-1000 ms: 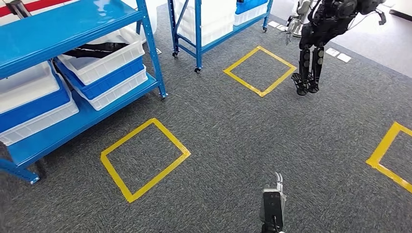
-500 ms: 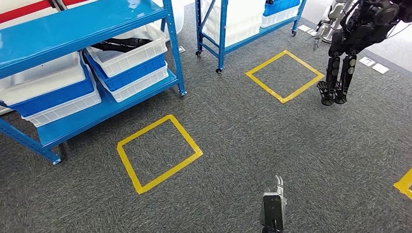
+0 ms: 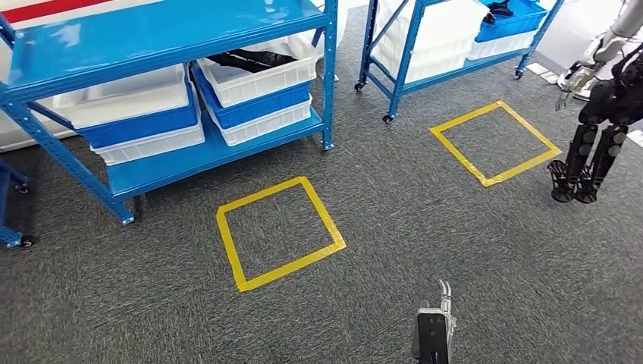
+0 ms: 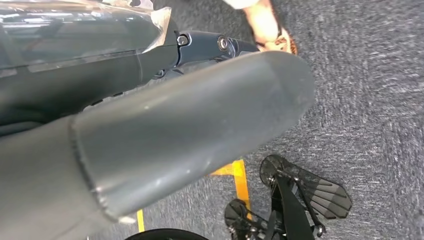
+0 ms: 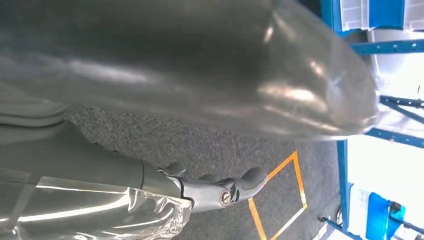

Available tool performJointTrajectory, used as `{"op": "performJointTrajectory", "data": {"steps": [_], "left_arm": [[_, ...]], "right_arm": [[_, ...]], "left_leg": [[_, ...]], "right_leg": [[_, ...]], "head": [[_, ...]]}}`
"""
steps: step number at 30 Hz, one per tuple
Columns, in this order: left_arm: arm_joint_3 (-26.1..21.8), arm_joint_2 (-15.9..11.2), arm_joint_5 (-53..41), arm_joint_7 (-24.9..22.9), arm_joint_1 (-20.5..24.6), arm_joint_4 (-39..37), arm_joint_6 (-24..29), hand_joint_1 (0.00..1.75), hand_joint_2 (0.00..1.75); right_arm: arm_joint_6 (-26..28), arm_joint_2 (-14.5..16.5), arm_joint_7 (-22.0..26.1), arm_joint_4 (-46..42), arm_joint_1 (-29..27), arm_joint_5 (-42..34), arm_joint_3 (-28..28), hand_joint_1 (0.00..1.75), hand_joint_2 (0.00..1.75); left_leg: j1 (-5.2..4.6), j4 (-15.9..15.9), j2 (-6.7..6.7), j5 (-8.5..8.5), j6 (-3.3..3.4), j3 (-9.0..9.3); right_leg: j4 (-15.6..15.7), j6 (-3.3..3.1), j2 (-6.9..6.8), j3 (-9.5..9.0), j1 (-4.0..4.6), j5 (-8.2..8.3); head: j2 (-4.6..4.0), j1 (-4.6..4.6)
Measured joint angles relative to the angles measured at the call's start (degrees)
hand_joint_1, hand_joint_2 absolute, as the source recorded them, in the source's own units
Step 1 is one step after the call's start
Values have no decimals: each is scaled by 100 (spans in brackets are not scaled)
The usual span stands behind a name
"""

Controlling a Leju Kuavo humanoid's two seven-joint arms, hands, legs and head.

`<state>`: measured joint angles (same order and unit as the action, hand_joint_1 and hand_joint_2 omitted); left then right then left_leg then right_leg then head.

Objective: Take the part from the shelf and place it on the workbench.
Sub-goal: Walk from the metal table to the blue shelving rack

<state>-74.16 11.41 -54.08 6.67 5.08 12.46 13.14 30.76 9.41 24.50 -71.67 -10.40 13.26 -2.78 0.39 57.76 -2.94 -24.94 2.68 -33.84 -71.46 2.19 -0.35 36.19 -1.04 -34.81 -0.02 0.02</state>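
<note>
Black part [image 3: 244, 60] lying in the far white bin [image 3: 261, 76] on the blue shelf [image 3: 152, 34], probably light and rigid, graspable mid-body; right robot hand [image 3: 436, 334] hangs empty, fingers loosely extended.

Head view: high, angled forward and down over grey carpet [image 3: 425, 220] toward blue shelving [image 3: 163, 30]. Both wrist views: very close behind each robot hand, facing the floor. All three share the carpet and yellow tape squares [image 3: 279, 232].

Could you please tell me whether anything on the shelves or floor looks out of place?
Nothing stands out. The white and blue plastic bins sit stacked on the blue metal shelf, and the yellow tape square lies intact on the grey carpet.
</note>
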Motion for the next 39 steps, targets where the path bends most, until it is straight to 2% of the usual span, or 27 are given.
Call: {"op": "performJointTrajectory", "data": {"steps": [2, 3, 5, 6, 7, 9, 11, 12, 13, 14, 15, 17, 19, 22, 24, 25, 27, 28, 29, 30, 31, 33, 34, 35, 36, 37, 39], "left_arm": [[1, -2, -3, 3, -3, 0, -5, 0, 0], [2, -5, -3, 4, -3, 0, -5, 0, 0], [2, -12, -5, 5, -9, 0, -5, 0, 0], [2, -15, -7, 6, -17, 0, -5, 0, 0], [2, -21, -8, 7, -25, 0, -5, 0, 0], [2, -30, -9, 7, -29, 0, -5, 0, 0], [3, -33, -10, 8, -17, 0, -5, 0, 0], [4, -33, -10, 8, -13, 0, -4, 0, 0], [4, -33, -10, 8, -12, 0, -3, 0, 0], [3, -34, -7, 8, -14, 0, -1, 0, 0], [3, -35, -3, 10, -16, 0, 2, 0, 0], [2, -38, 5, 24, -18, 0, 10, 0, 0], [2, -46, 8, 45, -14, 1, 14, 0, 0], [2, -52, 8, 78, -14, 2, 15, 0, 0], [2, -43, 5, 95, -18, 1, 14, 0, 0], [2, -40, 3, 105, -16, 0, 13, 0, 0], [2, -40, -1, 125, -11, 0, 13, 0, 0], [2, -41, -1, 136, -9, 0, 15, 0, 0], [2, -42, -1, 150, -9, 0, 20, 0, 0], [2, -42, 0, 166, -10, 0, 25, 0, 0], [2, -41, 1, 181, -10, 0, 30, 0, 0], [2, -43, 3, 205, -10, 1, 35, 0, 0], [2, -46, 5, 213, -9, 1, 37, 0, 0], [2, -51, 7, 219, -8, 2, 40, 0, 0], [2, -58, 7, 222, -8, 2, 44, 0, 0], [2, -64, 7, 226, -9, 2, 48, 0, 0], [2, -73, 7, 228, -10, 2, 51, 0, 0]], "right_arm": [[12, -10, 1, 1, -2, 4, 2, 0, 0], [13, -10, 3, -1, -3, 7, 2, 0, 0], [13, -9, 9, -3, -4, 8, 4, 0, 0], [13, -7, 12, -5, -1, 9, 5, 0, 0], [14, -5, 13, -9, 3, 9, 6, 0, 0], [19, 2, 16, -23, 5, 14, 6, 0, 0], [33, 4, 23, -33, -12, 27, 11, 0, 0], [47, 4, 29, -33, -21, 43, 14, 0, 0], [62, 3, 37, -33, -26, 67, 16, 0, 0], [77, 3, 48, -33, -27, 90, 17, 0, 0], [84, 4, 59, -33, -22, 103, 15, 0, 0], [74, 7, 82, -34, 5, 97, 7, 0, 0], [58, 11, 103, -35, 33, 83, 1, 0, 0], [45, 16, 127, -39, 39, 64, -3, 0, 0], [44, 14, 152, -54, 37, 43, -2, 0, 0], [45, 8, 168, -61, 35, 28, 0, 0, 0], [51, -9, 199, -63, 10, -3, 6, 0, 0], [57, -19, 213, -62, -12, -21, 9, 0, 0], [68, -28, 225, -62, -35, -36, 13, 0, 0], [80, -36, 235, -62, -52, -46, 15, 0, 0], [88, -41, 240, -63, -60, -54, 18, 0, 0], [96, -44, 248, -63, -61, -58, 28, 0, 0], [98, -42, 251, -65, -63, -60, 33, 0, 0], [100, -40, 255, -68, -67, -62, 39, 0, 0], [102, -38, 257, -72, -70, -64, 44, 0, 0], [104, -35, 260, -76, -74, -66, 50, 0, 0], [104, -34, 261, -79, -75, -66, 59, 0, 0]], "left_leg": [[11, 23, -145, -9, -35, 4], [5, 41, -209, -19, -69, 1], [-12, 56, -300, -29, -140, -15], [-7, 56, -336, -25, -169, -27], [9, 68, -313, -26, -192, -40], [27, 305, -85, -172, -241, -148], [27, 928, 184, -522, -282, -435], [32, 1301, 237, -692, -296, -616], [34, 1571, 259, -784, -301, -751], [35, 1689, 271, -788, -298, -811], [33, 1600, 278, -694, -281, -765], [14, 919, 307, -352, -197, -402], [-31, 297, 374, -158, -113, -72], [-88, 108, 383, -148, -46, 7], [-57, -8, 352, -90, -9, 78], [-33, -64, 336, -58, 8, 112], [-7, -103, 294, -34, 28, 127], [-4, -102, 268, -32, 31, 123], [-1, -99, 240, -34, 29, 121], [5, -95, 215, -38, 23, 122], [14, -91, 191, -43, 9, 129], [16, -55, 151, -73, -50, 137], [7, -29, 137, -97, -92, 136], [-4, -3, 127, -123, -126, 131], [-12, 16, 124, -142, -115, 124], [-7, 19, 126, -146, -68, 123], [5, 18, 133, -133, 52, 126]], "right_leg": [[694, 119, 140, -287, -61, 341], [1001, 122, 218, -414, -76, 466], [1264, 34, 299, -533, -69, 554], [1279, -38, 255, -548, -53, 571], [1284, -88, 213, -564, -52, 585], [1295, -167, 115, -578, -52, 607], [1298, -223, -1, -578, -28, 602], [1297, -244, -68, -576, -11, 595], [1297, -260, -120, -575, 3, 588], [1297, -269, -164, -575, 16, 582], [1297, -275, -201, -578, 28, 577], [1297, -281, -244, -589, 47, 571], [1295, -267, -267, -589, 84, 561], [1325, -207, -307, -602, 96, 556], [1227, -165, -243, -571, 101, 489], [1034, -161, -175, -481, 102, 388], [337, -181, -43, -130, 67, 90], [-1, -172, -21, 52, 45, -20], [-194, -138, -12, 166, 23, -54], [-166, -81, -8, 173, 2, 7], [90, -9, -8, 66, -27, 150], [866, 107, 4, -291, -85, 478], [1146, 105, 13, -421, -101, 581], [1294, 75, 23, -490, -112, 631], [1328, 30, 31, -507, -108, 644], [1334, -6, 32, -519, -107, 654], [1336, -23, 34, -532, -91, 663]], "head": [[0, 7], [0, 14], [0, 13], [0, 8], [0, -2], [0, -32], [0, -63], [0, -69], [0, -68], [0, -68], [0, -68], [0, -69], [0, -66], [0, -68], [0, -63], [0, -52], [0, -36], [0, -29], [0, -28], [0, -25], [0, -22], [0, -16], [0, -17], [0, -22], [0, -28], [0, -40], [0, -52]]}}
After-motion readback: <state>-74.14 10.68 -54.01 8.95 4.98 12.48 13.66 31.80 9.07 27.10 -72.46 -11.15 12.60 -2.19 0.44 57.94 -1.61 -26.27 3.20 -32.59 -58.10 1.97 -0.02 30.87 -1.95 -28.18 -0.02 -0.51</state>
